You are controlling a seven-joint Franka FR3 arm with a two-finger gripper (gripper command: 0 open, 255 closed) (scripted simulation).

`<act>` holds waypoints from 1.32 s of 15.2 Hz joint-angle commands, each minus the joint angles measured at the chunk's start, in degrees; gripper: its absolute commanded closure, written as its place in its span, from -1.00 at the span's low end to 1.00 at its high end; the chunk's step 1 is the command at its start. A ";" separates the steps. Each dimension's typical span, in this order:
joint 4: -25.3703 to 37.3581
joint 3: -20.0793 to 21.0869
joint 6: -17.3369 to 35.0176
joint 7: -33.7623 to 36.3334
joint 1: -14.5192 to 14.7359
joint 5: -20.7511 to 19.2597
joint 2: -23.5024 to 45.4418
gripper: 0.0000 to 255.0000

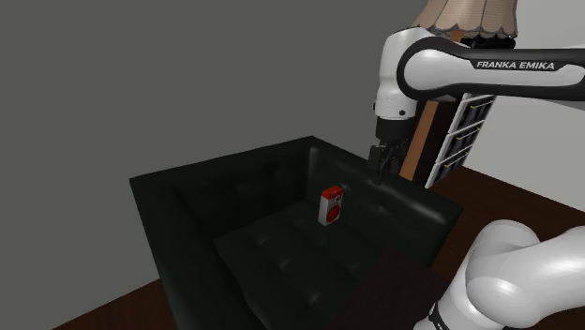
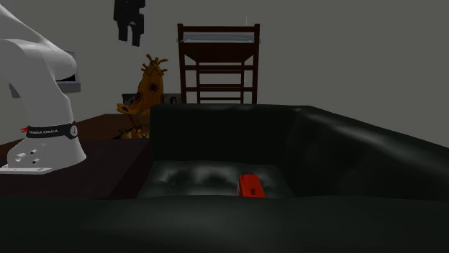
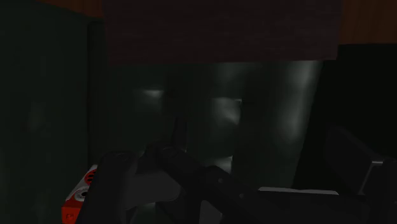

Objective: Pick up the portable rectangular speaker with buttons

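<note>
"So where's the speaker [image 1: 330, 205]?"
"Upright on the sofa [image 1: 173, 220] seat, close to one upholstered side."
"And the gripper [image 1: 380, 172]?"
"Fingers spread, nothing between them. It hangs above the sofa's rim, well apart from the speaker."
"How far along, then?"
"Barely begun, I'd judge. Nothing is grasped, so the descent, the closing and the lift all remain."

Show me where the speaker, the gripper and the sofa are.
speaker [image 1: 330, 206], shoulder view, middle of its red face.
gripper [image 1: 380, 174], shoulder view, between its fingertips.
sofa [image 1: 272, 246], shoulder view, bare seat cushion.
</note>
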 commanded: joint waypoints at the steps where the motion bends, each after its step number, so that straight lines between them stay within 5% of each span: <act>1: 0.00 0.00 0.00 0.00 0.00 0.00 0.00 -1.00; 12: -4.84 -14.59 18.07 -26.19 0.80 -9.80 10.25 -1.00; 20: -0.76 -24.60 32.20 -46.05 3.75 -9.62 26.23 -1.00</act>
